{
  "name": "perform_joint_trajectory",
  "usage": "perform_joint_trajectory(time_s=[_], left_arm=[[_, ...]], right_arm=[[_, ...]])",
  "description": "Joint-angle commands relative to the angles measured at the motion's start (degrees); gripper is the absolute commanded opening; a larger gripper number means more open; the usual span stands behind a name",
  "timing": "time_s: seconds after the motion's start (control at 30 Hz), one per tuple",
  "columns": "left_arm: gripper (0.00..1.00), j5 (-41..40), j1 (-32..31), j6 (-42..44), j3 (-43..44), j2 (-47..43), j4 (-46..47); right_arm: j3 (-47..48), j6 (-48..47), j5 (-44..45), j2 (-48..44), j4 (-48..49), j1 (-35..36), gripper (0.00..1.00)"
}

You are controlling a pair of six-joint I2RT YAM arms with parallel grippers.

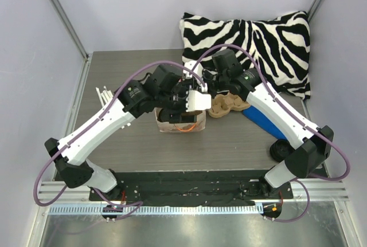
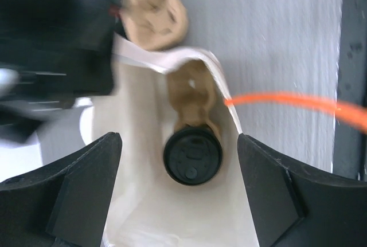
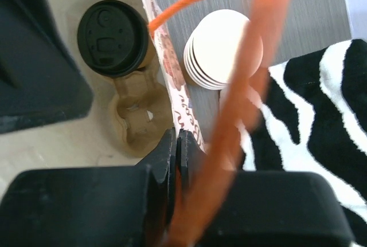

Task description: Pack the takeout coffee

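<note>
While right claw (image 3: 176,144) pinches rim of paper bag (image 3: 172,81), coffee cup (image 2: 192,156) sits in cardboard carrier (image 3: 140,115) inside bag. Left claw (image 2: 178,139) hangs released above, empty. Packing looks nearly done; likely left: release bag.

Both arms look alike to me: the left arm (image 1: 103,122) and the right arm (image 1: 284,115) have smooth white shells for links, with chunky black housings (image 1: 77,172) at the joints. A thin purple cable (image 1: 39,187) hangs loose along the left one, and a second purple cable (image 1: 229,46) runs along the right. A boxy white block (image 1: 198,101) sits at the left wrist. The left gripper (image 2: 178,144) has thick matte-black fingers (image 2: 86,195) with slanted inner faces. The right gripper (image 3: 176,138) is black too, its fingertips (image 3: 167,149) narrowing to thin flat blades.
</note>
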Motion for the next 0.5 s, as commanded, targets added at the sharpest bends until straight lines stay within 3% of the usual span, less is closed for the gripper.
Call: perform_joint_trajectory(time_s=[0.0,0.47], left_arm=[[0.85,3.8,1.0,-2.8,7.1,0.7,-1.3],[0.85,2.7,1.1,-7.0,16.5,-0.5,-7.4]], right_arm=[[1.2,-1.0,0.2,0.9,-1.3,-0.1,0.01],[5.5,-0.5,-1.1,4.6,-1.2,-1.5,0.01]])
